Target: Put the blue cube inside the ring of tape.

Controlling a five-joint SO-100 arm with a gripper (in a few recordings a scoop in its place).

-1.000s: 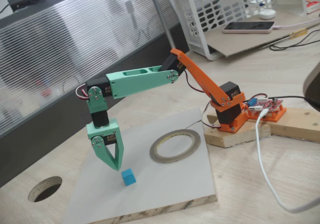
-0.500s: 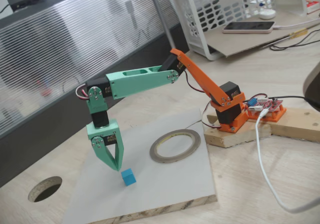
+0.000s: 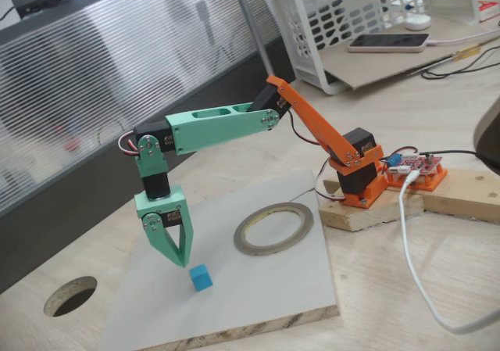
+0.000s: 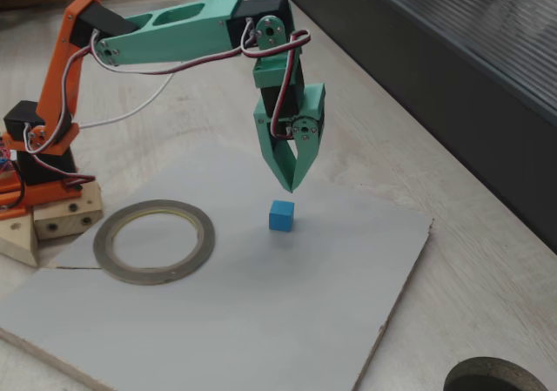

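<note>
Both fixed views show the gripper (image 3: 180, 262) pointing straight down with its green fingers drawn together to a point and nothing between them. It hangs just above the cube (image 3: 201, 277), slightly off to one side and apart from it. The cube sits on the grey board (image 3: 266, 288), well apart from the ring (image 3: 273, 227), which lies flat nearer the arm's orange base (image 4: 39, 160). Nothing of the task looks done yet: the cube remains to be grasped, carried over and set inside the ring.
</note>
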